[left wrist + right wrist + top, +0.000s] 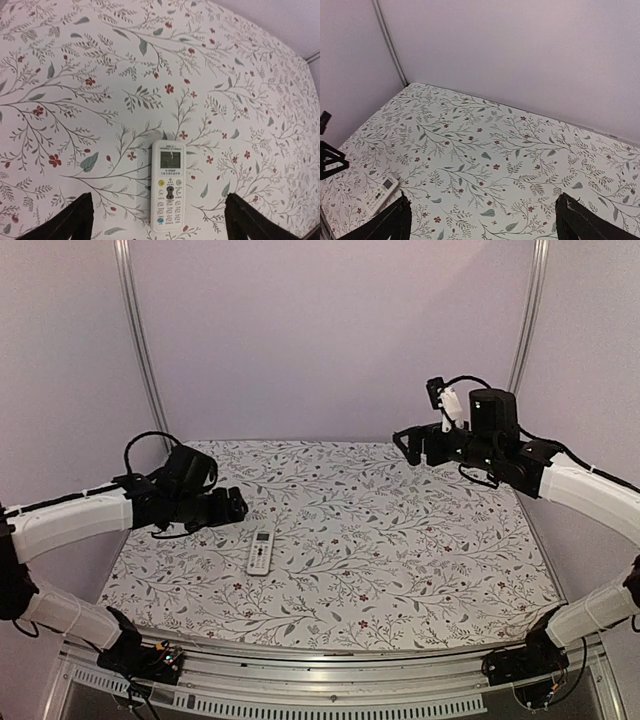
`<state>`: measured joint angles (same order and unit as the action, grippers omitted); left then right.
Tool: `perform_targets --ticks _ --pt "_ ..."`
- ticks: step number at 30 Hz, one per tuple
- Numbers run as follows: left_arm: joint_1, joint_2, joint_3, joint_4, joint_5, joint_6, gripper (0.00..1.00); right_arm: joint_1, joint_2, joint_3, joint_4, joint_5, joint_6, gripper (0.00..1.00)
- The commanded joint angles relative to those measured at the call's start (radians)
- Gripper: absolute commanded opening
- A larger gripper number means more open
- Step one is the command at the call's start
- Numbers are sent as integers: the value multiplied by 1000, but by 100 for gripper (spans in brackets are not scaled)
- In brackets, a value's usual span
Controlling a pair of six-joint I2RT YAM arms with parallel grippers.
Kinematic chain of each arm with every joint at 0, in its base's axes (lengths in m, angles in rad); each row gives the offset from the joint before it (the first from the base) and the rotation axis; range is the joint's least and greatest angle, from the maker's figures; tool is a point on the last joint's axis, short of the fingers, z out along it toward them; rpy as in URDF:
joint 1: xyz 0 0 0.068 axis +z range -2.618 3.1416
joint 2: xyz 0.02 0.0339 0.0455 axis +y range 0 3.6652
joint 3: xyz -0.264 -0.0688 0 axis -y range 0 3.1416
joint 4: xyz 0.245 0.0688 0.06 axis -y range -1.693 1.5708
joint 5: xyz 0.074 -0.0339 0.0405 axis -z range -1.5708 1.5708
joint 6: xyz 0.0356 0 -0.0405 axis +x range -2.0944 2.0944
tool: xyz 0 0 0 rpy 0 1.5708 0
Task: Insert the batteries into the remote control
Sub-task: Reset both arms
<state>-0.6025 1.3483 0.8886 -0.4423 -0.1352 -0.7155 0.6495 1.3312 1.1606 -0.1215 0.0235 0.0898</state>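
Note:
The white remote control (260,551) lies face up on the floral tablecloth, display window toward the back. It also shows in the left wrist view (168,184) and at the lower left of the right wrist view (381,193). My left gripper (236,506) hovers open and empty just left of and above the remote; in its wrist view the gripper (160,222) has its fingers spread to either side of the remote. My right gripper (404,445) is raised high at the back right, open and empty, its midpoint low in its own wrist view (482,222). No batteries are in view.
The floral tablecloth (400,540) covers the table. Purple walls enclose the back and sides, with metal corner posts (140,340). The table's metal front rail (330,652) runs between the arm bases.

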Motion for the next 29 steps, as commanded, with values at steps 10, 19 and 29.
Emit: perform_targets --ticks 10,19,29 --pt "179 -402 -255 252 -581 189 99 -655 -246 -584 279 -157 236 99" --pt "451 -313 -451 695 -450 245 99 -706 -413 -850 487 -171 274 99" --pt "442 -367 -739 1248 -460 495 98 -706 -520 -944 560 -188 241 99"
